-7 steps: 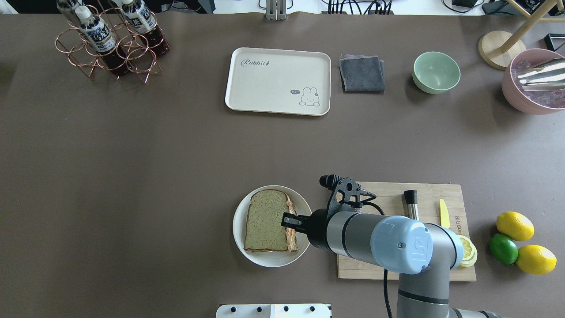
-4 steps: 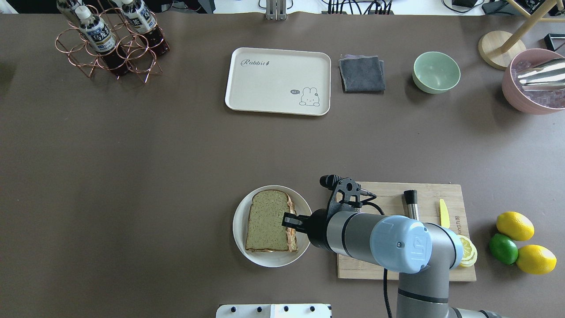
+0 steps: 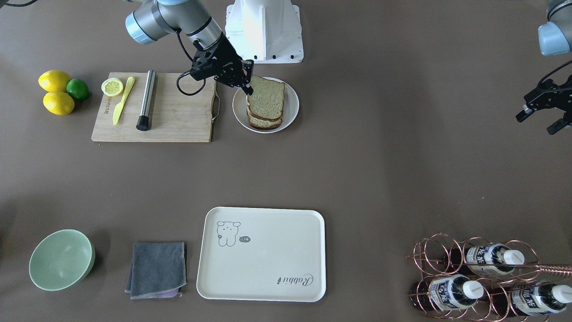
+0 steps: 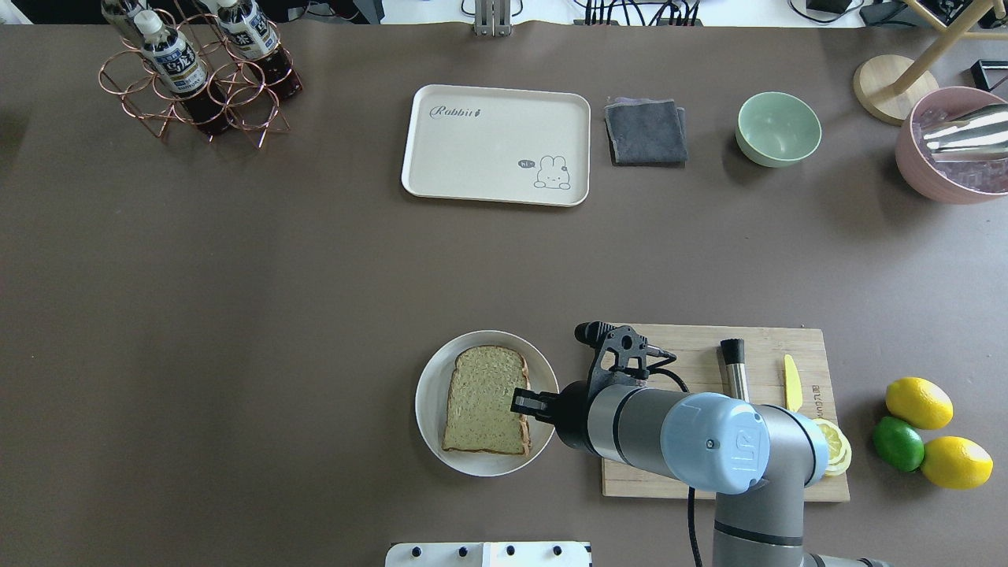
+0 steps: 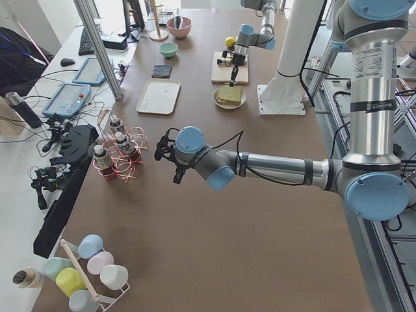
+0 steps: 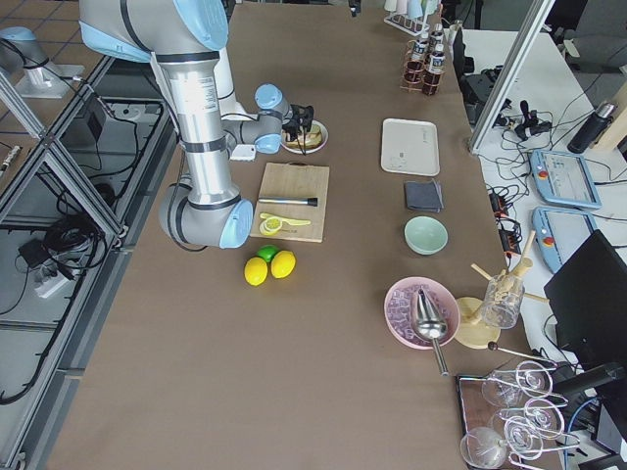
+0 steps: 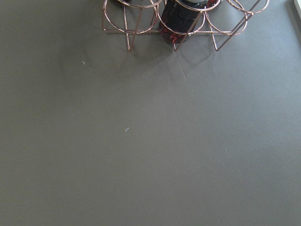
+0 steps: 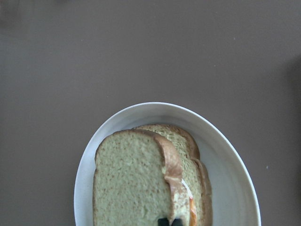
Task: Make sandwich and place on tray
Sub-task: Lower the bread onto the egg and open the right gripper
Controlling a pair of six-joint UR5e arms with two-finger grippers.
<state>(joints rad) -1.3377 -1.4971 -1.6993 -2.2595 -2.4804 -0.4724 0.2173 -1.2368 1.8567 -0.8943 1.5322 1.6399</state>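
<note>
The sandwich (image 4: pixel 484 400) lies on a round white plate (image 4: pixel 429 409) near the table's front: two speckled bread slices with a strip of white and orange egg (image 8: pixel 188 203) at the edge between them. My right gripper (image 4: pixel 524 403) is shut on the right edge of the top slice (image 8: pixel 131 183), which sits tilted in the front-facing view (image 3: pixel 267 96). The cream tray (image 4: pixel 496 144) lies empty at the far side. My left gripper (image 3: pixel 536 124) is open and empty, held far off to the left near the bottle rack.
A wooden cutting board (image 4: pixel 693 346) with a metal muddler (image 4: pixel 735 366), a yellow knife (image 4: pixel 791 382) and a lemon slice (image 4: pixel 836 449) lies under my right arm. Lemons and a lime (image 4: pixel 897 442) lie to its right. A grey cloth (image 4: pixel 646 131), green bowl (image 4: pixel 778 128) and bottle rack (image 4: pixel 201 79) stand at the back.
My right gripper has moved a little to the right, and the top bread slice has slid and turned with it, now covering most of the egg edge.
</note>
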